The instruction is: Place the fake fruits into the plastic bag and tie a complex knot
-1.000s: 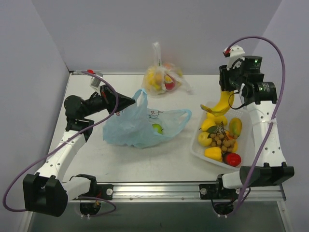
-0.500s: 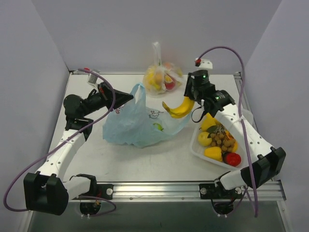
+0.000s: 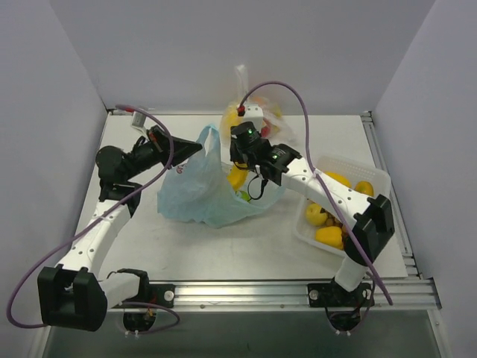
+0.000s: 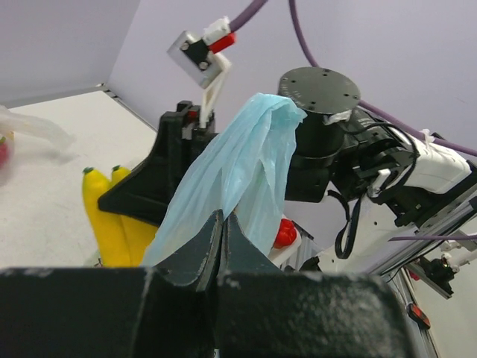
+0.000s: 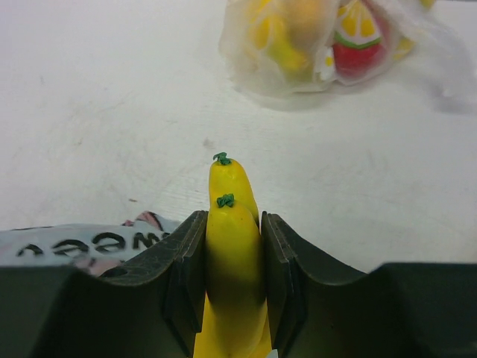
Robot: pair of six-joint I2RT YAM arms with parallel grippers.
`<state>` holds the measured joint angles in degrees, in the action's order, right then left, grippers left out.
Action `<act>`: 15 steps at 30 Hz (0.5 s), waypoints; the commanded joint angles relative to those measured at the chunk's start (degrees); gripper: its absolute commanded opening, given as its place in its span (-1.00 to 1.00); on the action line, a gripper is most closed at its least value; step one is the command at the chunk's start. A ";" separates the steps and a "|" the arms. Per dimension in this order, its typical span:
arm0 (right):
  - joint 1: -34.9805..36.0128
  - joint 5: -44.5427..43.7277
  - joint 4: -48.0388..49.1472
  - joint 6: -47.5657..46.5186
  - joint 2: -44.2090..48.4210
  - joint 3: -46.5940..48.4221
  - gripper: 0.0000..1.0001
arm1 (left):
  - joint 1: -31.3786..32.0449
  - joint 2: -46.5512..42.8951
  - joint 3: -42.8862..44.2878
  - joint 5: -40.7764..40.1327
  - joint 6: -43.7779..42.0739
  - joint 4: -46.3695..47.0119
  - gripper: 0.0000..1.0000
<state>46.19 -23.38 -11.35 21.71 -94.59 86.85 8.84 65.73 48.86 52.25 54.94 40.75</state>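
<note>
The left tool (image 4: 222, 237), pinched shut on a handle of the blue bag (image 3: 195, 200), holds it up at 9 o'clock so the mouth gapes. The right tool (image 5: 232, 239) clamps the bananas (image 5: 229, 186) over that mouth, likely to drop them in. More fruits (image 3: 329, 237) sit in the tray (image 3: 376, 181) at 3 o'clock.

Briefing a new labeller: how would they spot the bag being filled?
At the table centre, left of the fruit tray, lies the plastic bag, one handle pinched by the left gripper. Unlike the clear bag behind, it is light blue.
</note>
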 commanded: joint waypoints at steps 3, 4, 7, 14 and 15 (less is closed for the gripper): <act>-0.58 13.49 -4.27 18.78 -6.39 10.87 -1.00 | -2.33 -3.33 -1.13 -0.75 1.57 3.28 -1.00; -0.58 15.97 -4.55 20.80 -8.40 13.06 -1.00 | -2.69 -3.68 -1.57 -0.75 1.66 3.28 -1.00; -0.05 24.65 -4.29 25.91 -10.00 12.04 -0.62 | -4.27 -4.47 -3.06 -0.22 2.36 3.89 -1.00; -2.42 31.19 -0.34 19.17 -1.32 -2.98 0.52 | -7.08 -5.00 -4.92 0.92 4.56 6.96 -1.00; -4.25 31.63 -0.33 17.59 0.00 -3.87 0.56 | -7.08 -4.74 -5.00 1.01 5.00 7.32 -1.00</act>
<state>45.12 4.25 -12.71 42.54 -101.49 85.45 2.33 61.91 44.12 52.51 58.24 43.18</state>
